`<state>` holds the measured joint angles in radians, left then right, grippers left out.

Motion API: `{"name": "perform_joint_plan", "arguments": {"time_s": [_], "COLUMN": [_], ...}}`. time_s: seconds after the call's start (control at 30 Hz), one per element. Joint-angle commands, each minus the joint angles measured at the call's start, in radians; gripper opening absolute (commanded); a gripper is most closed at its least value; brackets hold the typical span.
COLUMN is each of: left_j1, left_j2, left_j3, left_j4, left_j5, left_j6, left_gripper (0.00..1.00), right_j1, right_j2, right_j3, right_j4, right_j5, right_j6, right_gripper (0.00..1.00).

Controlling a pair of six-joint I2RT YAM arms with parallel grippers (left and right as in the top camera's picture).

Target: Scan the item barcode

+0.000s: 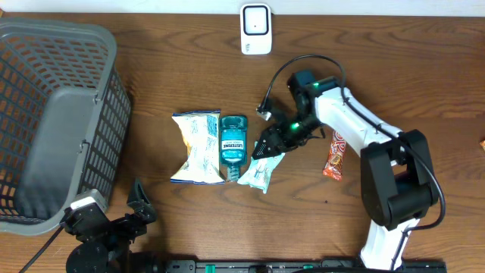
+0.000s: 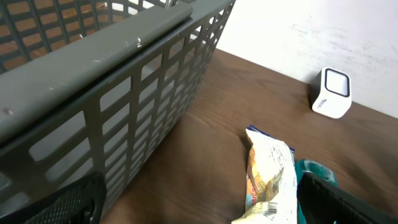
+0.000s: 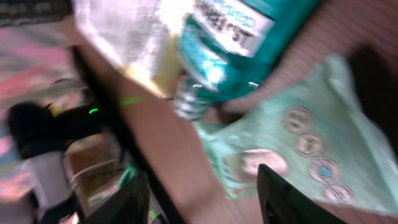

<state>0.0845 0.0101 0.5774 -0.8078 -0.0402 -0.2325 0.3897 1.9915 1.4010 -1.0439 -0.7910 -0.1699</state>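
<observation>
Hovering low over the mint-green packet [image 1: 260, 173], your right gripper [image 1: 264, 151] shows its jaws partly apart, nothing pinched between them. The packet lies flat on the table [image 1: 394, 61], just beside the teal bottle [image 1: 233, 144] and near the crisp bag [image 1: 195, 148]. I'd call this the pick-up step, with the scan not yet made. Next you need a firm close on the packet's edge, a lift, then a carry up to the white scanner [image 1: 256, 29], barcode facing it. Your left gripper [image 2: 199, 186] sits wide open and empty by the basket [image 1: 112, 61].
</observation>
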Motion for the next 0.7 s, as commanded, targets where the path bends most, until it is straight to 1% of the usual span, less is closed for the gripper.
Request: {"name": "perform_joint_plan", "arguments": {"time_s": [0.0,0.03,0.1,0.13,0.2,0.33,0.43,0.53,0.67], "left_j1": [0.005,0.005,0.005,0.005,0.005,0.005,0.005,0.005,0.005], "left_j2": [-0.007,-0.007,-0.007,-0.007,-0.007,-0.007,-0.007,-0.007,-0.007], "left_j3": [0.0,0.0,0.0,0.0,0.0,0.0,0.0,0.0,0.0], "left_j4": [0.0,0.0,0.0,0.0,0.0,0.0,0.0,0.0,0.0], "left_j5": [-0.013,-0.013,-0.013,-0.013,-0.013,-0.013,-0.013,-0.013,-0.013], "left_j6": [0.002,0.002,0.002,0.002,0.002,0.002,0.002,0.002,0.002], "left_gripper": [0.98,0.98,0.98,0.98,0.98,0.98,0.98,0.98,0.98], "right_j1": [0.066,0.09,0.14,0.168,0.212,0.291,0.328,0.331,0.311], "right_j2": [-0.062,-0.062,-0.059,-0.059,-0.059,-0.059,-0.059,-0.059,-0.058], "right_j3": [0.007,0.007,0.006,0.006,0.006,0.003,-0.012,-0.044,-0.13], "right_j4": [0.014,0.017,0.029,0.037,0.048,0.051,0.05,0.068,0.127], "right_j5": [0.294,0.367,0.412,0.412,0.412,0.446,0.566,0.621,0.697], "right_j6": [0.311,0.359,0.394,0.394,0.394,0.398,0.466,0.473,0.481], "right_gripper": [0.42,0.36,0.27,0.23,0.19,0.18,0.17,0.16,0.15]}}
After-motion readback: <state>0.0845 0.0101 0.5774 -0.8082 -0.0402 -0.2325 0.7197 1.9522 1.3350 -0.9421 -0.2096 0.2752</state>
